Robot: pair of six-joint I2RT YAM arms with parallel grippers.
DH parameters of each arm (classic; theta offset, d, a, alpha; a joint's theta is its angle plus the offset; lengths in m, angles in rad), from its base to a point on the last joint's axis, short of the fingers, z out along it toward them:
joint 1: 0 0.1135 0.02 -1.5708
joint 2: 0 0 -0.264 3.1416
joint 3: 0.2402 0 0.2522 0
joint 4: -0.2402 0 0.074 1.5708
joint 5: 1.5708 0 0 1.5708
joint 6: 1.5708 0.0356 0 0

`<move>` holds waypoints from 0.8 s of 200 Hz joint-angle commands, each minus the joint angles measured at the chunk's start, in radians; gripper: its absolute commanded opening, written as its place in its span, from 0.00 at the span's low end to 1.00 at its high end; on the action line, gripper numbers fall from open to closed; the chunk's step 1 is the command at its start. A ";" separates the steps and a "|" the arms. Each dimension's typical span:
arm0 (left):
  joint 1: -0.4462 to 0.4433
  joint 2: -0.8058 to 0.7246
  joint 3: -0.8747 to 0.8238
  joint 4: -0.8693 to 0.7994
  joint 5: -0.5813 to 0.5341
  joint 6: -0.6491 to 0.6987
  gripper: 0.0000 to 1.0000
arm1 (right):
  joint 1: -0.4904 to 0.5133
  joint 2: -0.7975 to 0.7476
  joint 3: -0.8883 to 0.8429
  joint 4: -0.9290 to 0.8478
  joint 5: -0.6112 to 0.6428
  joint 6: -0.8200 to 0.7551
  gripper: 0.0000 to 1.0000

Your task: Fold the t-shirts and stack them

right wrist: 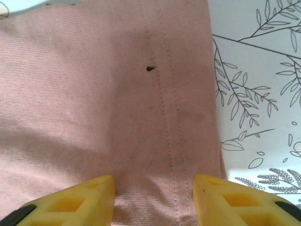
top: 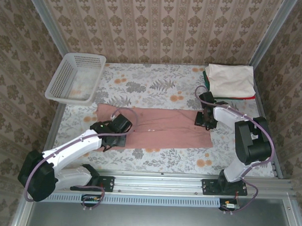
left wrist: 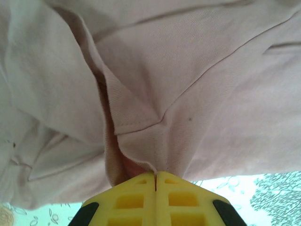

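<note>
Top view: the dusty-pink tee (top: 155, 127) lies as a long strip across the middle of the bench (top: 157, 88), well apart from the stack of folded tees (top: 230, 81) at upper right but close to the white basket (top: 77, 78) at upper left. The left claw (left wrist: 155, 181) is clamped together on a gathered fold at the strip's left end. The right claw (right wrist: 154, 197) stands apart, poised over the stitched hem at the right end. The step in hand appears to be the crosswise fold. Next, the right claw would likely need to close on the hem so that one end can be carried over the other.
</note>
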 commanded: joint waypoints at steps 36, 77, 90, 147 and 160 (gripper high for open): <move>-0.019 -0.193 -0.028 0.006 0.055 -0.073 0.44 | 0.074 -0.109 -0.012 -0.007 -0.012 0.016 0.49; 0.161 -0.323 -0.080 0.083 0.054 0.013 0.83 | 0.277 -0.136 0.041 0.066 0.004 0.074 0.50; 0.316 -0.287 -0.096 0.146 0.129 0.061 0.85 | 0.366 -0.099 0.088 0.108 0.001 0.076 0.50; 0.623 0.046 -0.066 0.397 0.364 0.172 0.76 | 0.607 0.118 0.256 0.291 -0.073 0.077 0.53; 0.631 0.094 -0.061 0.425 0.402 0.183 0.72 | 0.609 0.149 0.272 0.301 -0.092 0.085 0.53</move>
